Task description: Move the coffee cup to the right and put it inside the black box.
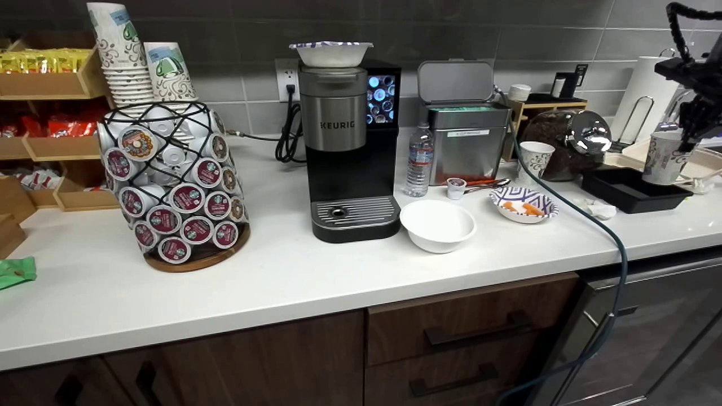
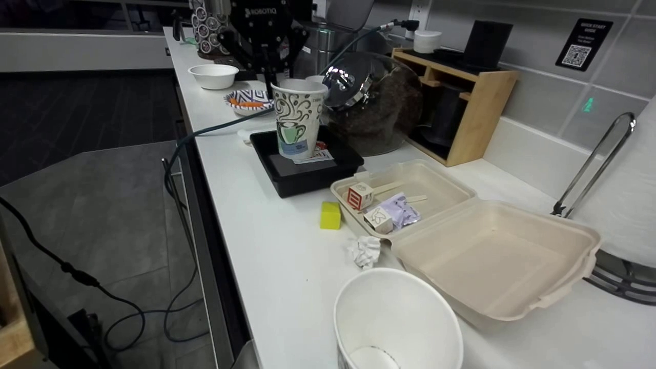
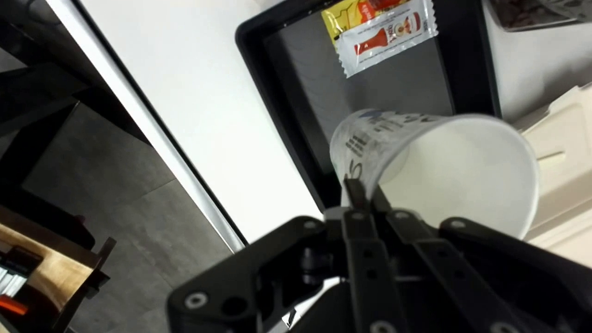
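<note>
Wrist view: the paper cup [image 3: 434, 171] is held at its rim by the claw [image 3: 368, 196], which is closed on the wall with one finger outside and one inside. Expect a light, empty-looking part with thin, flexible sides; a hard squeeze is likely to dent it, while the dry-looking paper should offer enough friction. Take hold just below the rolled lip, where the wall is probably stiffest. Note that a one-sided hold may let the base swing. In both exterior views the cup is near upright, its base within the outline of the black box [image 2: 307, 182]; whether that base touches the box floor cannot be determined. Small packets [image 3: 384, 41] lie in the box near the cup; a base set down on them would likely sit tilted. Confirm flat seating before parting the fingers. Outside the box, an open takeout container [image 2: 487, 266] and a yellow block [image 2: 330, 215] lie on the counter [image 2: 287, 256], and a glass jar [image 2: 389, 115] sits on the box's wall side. Farther along the counter stands a coffee machine [image 1: 350, 146].
</note>
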`<state>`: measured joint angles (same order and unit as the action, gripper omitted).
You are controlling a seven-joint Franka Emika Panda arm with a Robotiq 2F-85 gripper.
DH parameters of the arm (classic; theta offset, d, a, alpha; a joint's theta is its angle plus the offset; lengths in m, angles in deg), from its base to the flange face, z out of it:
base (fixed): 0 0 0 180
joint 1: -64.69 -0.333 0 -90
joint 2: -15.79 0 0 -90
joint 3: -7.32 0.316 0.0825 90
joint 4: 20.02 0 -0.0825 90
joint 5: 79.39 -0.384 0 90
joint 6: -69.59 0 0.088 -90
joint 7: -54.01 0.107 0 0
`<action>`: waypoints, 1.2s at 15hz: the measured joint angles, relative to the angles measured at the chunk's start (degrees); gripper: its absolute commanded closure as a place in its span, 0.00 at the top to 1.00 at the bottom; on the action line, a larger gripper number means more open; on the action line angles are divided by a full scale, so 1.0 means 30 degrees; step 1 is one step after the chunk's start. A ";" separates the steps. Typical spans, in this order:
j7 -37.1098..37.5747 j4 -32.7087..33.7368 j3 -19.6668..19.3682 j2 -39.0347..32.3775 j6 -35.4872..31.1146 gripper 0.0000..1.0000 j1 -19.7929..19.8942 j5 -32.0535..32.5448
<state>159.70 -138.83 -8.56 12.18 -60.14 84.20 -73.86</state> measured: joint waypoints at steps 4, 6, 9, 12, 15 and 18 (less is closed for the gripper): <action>0.0972 0.0650 -0.0191 -0.1882 -0.1235 0.01 -0.0108 -0.0152; 0.1163 0.1025 -0.0289 -0.2586 -0.1453 0.29 -0.0197 -0.0331; 0.1135 0.1533 -0.0386 -0.3257 -0.1472 0.52 -0.0215 -0.1280; 0.0996 0.1734 -0.0520 -0.3019 -0.1474 0.74 -0.0214 -0.2270; 0.0279 0.1472 -0.0746 -0.1418 -0.1035 0.96 -0.0220 -0.2329; -0.2093 0.0491 -0.0809 0.1678 0.1803 1.00 -0.0230 -0.1167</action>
<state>153.42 -137.35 -10.98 17.21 -54.73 83.51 -77.36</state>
